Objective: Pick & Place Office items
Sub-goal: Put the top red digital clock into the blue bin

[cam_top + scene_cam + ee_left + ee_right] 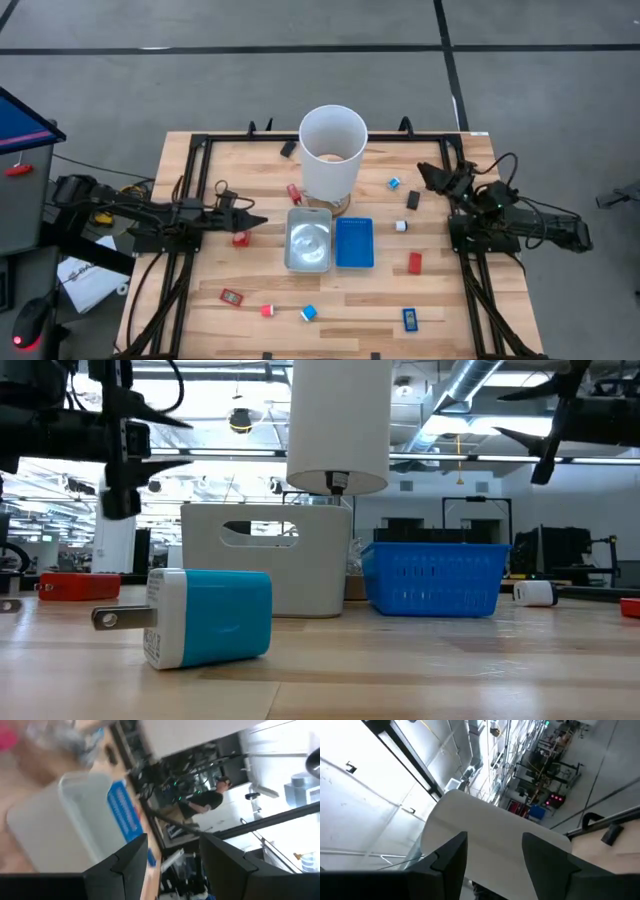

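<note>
Office items are scattered all over the table (pixel 200 310), none in a container yet by the look of it. Going left to right: the left hand (pixel 255 221) is held well up over the left side with its fingers spread and nothing between them, tips higher than a small red piece (pixel 241 238). Another red item (pixel 232 296), a tiny red block (pixel 267 311) and a blue-and-white charger plug (pixel 309 313) lie along the near edge. In the middle are the light grey bin and the blue tray (pixel 354 243), touching side by side, with the tall white lamp (pixel 332 150) right behind them. Further right there's a red block (pixel 415 262), a blue piece (pixel 410 319), a small white one (pixel 401 226) and a black clip (pixel 413 200).

The right hand (pixel 428 176) hangs raised near the far right, open and empty too.

My guess is that red piece is the target: I'd center the fingers over it, come straight down, and squeeze only once they straddle it.
</note>
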You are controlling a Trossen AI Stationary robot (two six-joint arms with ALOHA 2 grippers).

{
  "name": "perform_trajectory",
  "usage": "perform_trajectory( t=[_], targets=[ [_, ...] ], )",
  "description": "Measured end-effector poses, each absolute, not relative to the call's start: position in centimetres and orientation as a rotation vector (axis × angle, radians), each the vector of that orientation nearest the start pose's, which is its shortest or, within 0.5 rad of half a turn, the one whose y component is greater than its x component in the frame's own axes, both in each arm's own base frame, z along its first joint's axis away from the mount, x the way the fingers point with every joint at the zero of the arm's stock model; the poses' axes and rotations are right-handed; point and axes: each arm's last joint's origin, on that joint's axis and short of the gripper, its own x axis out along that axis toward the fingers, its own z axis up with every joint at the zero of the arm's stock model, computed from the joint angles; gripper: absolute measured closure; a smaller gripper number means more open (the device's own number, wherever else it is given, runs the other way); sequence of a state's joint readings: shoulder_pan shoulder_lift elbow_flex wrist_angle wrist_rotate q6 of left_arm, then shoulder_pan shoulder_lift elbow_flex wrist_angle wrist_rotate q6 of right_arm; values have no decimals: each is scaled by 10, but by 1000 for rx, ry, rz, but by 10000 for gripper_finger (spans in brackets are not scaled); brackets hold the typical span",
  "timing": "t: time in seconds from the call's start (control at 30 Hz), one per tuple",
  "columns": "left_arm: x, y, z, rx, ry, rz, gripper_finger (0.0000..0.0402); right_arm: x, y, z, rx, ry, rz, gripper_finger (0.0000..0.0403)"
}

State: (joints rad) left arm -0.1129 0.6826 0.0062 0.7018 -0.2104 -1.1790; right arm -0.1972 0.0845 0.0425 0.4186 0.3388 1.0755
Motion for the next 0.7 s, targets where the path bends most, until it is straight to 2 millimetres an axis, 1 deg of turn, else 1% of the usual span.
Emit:
perform_trajectory(
  t=[0.1,0.23,0.37,0.43,0.5,0.57,0.6,0.67,0.7],
  targets=[
    [139,-8,175,-1090,-188,71,225,87,-27,215,1066,-677,-239,221],
    [135,-4,190,-943,-373,125,225,78,-24,238,1034,-813,-151,221],
    [126,-2,210,-824,-597,111,225,67,-18,286,912,-874,-122,221],
    [119,-1,220,-785,-706,88,225,67,-16,314,840,-868,-131,221],
    [115,-1,226,-754,-769,66,225,72,-12,343,770,-823,-134,221],
    [114,-2,227,-724,-776,39,225,83,-8,369,728,-722,-149,221],
    [114,-2,227,-721,-774,30,225,91,-6,380,725,-646,-174,221],
    [114,-2,227,-720,-763,33,225,108,1,397,751,-440,-251,224],
    [114,-2,227,-720,-762,35,225,116,5,400,777,-309,-311,225]
  ],
)
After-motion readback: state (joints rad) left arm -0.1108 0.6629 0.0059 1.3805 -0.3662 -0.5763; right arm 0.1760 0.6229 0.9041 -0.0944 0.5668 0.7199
